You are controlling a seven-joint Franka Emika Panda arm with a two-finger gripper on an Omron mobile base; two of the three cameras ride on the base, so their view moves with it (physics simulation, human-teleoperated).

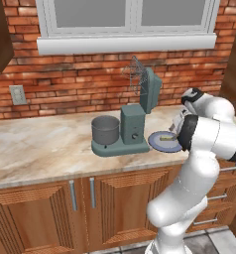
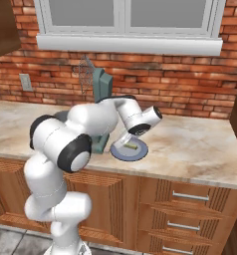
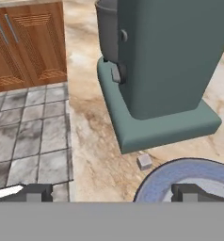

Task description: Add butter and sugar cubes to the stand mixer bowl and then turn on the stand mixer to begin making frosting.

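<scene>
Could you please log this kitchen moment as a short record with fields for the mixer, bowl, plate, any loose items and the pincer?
stand mixer: teal-green, on the marble counter, head tilted up, whisk raised
stand mixer bowl: dark grey, seated on the mixer base, contents not visible
plate: blue-grey, right of the mixer base, a yellow stick lying on it
small cube: pale, on the counter between mixer base and plate
pincer: open, low over the plate's near edge, holding nothing

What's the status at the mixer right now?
Pincer open, empty, low beside the blue-grey plate. Stand mixer head tilted up, bowl on its base. Small grey cube between plate and mixer.
</scene>
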